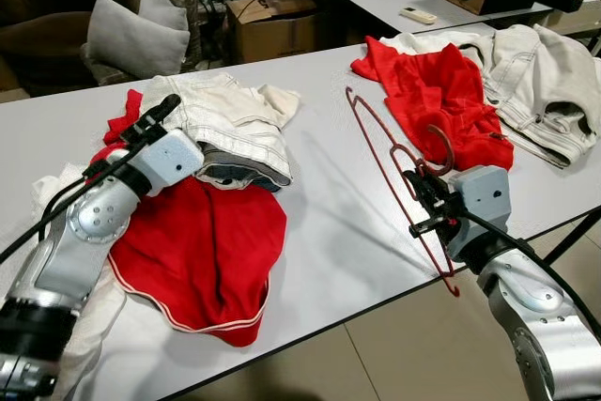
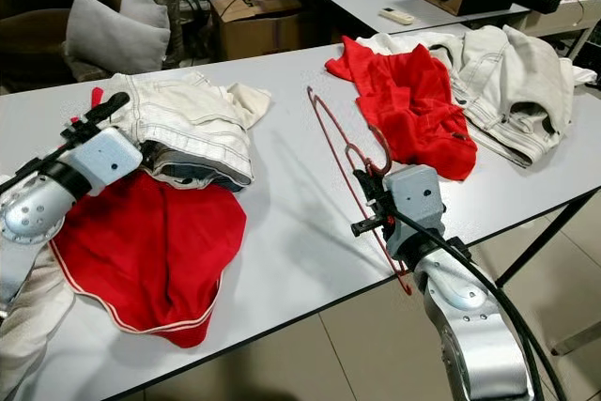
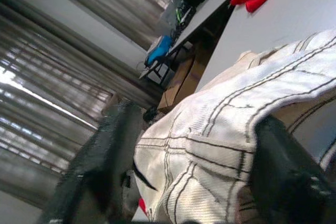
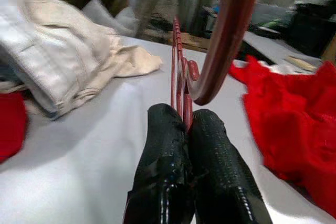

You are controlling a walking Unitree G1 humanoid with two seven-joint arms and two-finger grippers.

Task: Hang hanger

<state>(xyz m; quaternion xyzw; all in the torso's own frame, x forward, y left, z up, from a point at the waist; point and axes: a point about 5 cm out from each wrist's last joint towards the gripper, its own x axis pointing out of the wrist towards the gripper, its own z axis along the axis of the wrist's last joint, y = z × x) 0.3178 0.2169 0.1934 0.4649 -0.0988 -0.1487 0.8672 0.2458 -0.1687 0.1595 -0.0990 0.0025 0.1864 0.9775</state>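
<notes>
In the left eye view, my right tool [image 1: 420, 181] is clenching a thin red wire hanger [image 1: 394, 161], standing tilted at centre right over the smooth grey table [image 1: 329, 223]. My left tool [image 1: 155, 115], at left, is hovering open over stitched cream jeans [image 1: 230, 124].

In the right wrist view, my ribbed black fingers [image 4: 210, 156] are pinching the hanger's wire just below its curved hook.

In the left wrist view, the denim is lying between my spread fingers [image 3: 105, 166].
</notes>
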